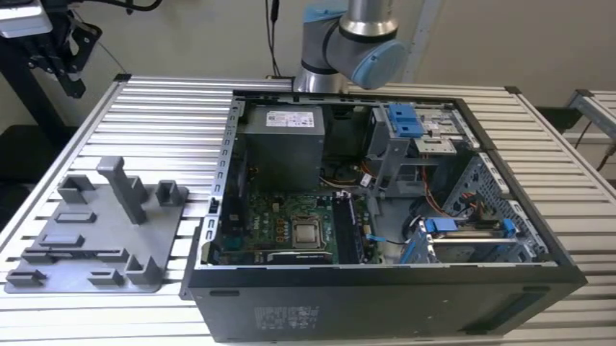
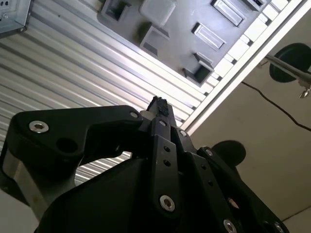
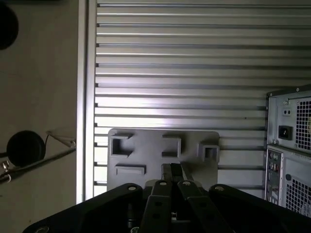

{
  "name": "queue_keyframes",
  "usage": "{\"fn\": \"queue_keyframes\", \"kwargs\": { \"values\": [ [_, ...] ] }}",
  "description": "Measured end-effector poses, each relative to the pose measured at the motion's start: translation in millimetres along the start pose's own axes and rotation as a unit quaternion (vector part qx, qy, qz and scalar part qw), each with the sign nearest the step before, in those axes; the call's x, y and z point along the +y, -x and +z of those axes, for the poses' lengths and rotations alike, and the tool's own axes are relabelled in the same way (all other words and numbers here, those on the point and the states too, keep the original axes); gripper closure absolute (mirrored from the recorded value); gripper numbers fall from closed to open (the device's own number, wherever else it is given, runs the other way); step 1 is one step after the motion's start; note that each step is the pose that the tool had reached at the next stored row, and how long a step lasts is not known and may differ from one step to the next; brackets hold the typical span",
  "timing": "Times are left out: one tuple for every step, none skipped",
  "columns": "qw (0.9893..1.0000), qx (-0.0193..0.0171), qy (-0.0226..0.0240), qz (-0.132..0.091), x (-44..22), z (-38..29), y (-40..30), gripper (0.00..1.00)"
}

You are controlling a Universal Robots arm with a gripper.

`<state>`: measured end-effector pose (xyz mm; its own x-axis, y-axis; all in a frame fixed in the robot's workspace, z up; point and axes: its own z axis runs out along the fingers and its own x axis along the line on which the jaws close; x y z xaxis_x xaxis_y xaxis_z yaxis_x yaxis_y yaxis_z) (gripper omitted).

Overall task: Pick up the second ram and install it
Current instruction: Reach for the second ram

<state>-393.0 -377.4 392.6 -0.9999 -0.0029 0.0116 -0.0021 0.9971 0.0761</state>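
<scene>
With the tool [image 3: 172, 167] pinched shut above the grey tray [image 3: 146, 141], probably best to hold the light, thin, breakable second ram by its edges.

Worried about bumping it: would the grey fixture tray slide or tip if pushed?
Probably slides: the grey fixture tray lies flat and broad on the ribbed metal table, no clamps visible. Its tall post could catch a knock first.

Slatted table [image 1: 164, 115], grey tray [image 1: 97, 234], open computer case [image 1: 385, 306]
</scene>
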Motion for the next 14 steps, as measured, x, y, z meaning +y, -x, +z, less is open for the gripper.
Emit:
{"fn": "queue_keyframes", "kwargs": {
  "values": [
    [1.0000,0.0000,0.0000,0.000,0.0,0.0,0.0,0.89],
    [1.0000,0.0000,0.0000,0.000,0.0,0.1,0.0,0.89],
    [1.0000,0.0000,0.0000,0.000,0.0,0.1,-0.1,0.89],
    [1.0000,0.0000,0.0000,0.000,-0.1,0.1,-0.4,0.89],
    [1.0000,0.0000,0.0000,0.000,-0.6,0.1,-0.6,0.89],
    [1.0000,0.0000,0.0000,0.000,-1.4,0.2,-0.7,0.89],
    [1.0000,0.0000,0.0000,0.000,-2.8,0.1,-0.8,0.89],
    [1.0000,0.0000,0.0000,0.000,-4.6,0.1,-0.8,0.89],
    [1.0000,0.0000,0.0000,0.000,-6.7,0.0,-0.8,0.89],
    [1.0000,0.0000,0.0000,0.000,-9.0,0.0,-0.8,0.89],
    [1.0000,-0.0001,0.0001,0.000,-11.4,0.0,-0.8,0.89],
    [1.0000,0.0000,0.0000,0.000,-13.7,-0.2,-0.8,0.89],
    [1.0000,0.0000,0.0000,0.000,-15.9,-0.2,-0.8,0.89],
    [1.0000,0.0000,0.0000,0.000,-18.0,-0.3,-0.8,0.89]
  ]
}}
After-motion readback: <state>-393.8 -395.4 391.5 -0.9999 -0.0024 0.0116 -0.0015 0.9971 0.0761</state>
